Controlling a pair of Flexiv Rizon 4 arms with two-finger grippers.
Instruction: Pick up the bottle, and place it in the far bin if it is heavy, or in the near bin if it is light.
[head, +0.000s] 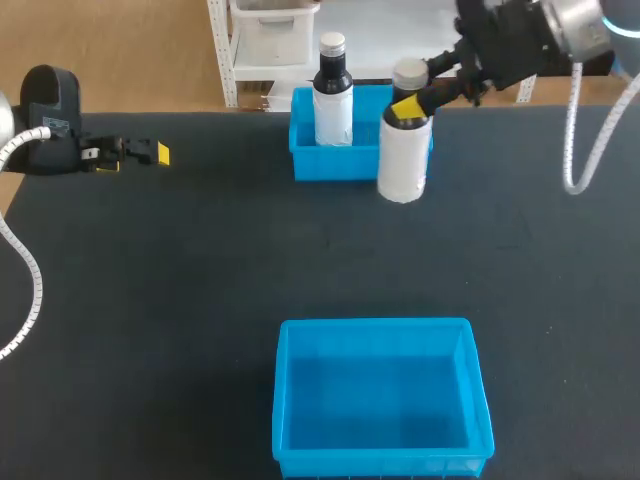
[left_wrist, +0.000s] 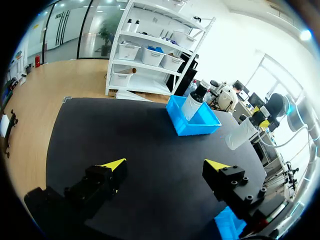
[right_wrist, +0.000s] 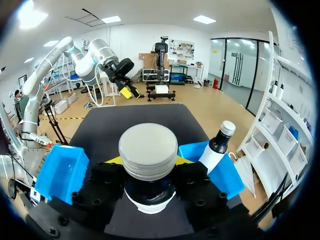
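Black, blocky left claw (left_wrist: 166, 165) and right claw (right_wrist: 148, 161), yellow wedge tips (left_wrist: 114, 164), screw holes (right_wrist: 196, 203) across finger blocks; white coiled cables (head: 585, 150) behind each claw; silver arm links (head: 575, 20).

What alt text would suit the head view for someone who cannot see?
The right gripper holds a white bottle by its neck beside the far blue bin, where a dark bottle stands. A second blue bin lies nearer; the left gripper is open at the table's left.

Black table (head: 150, 300) with far bin (head: 335, 163) and near bin (head: 380, 326)
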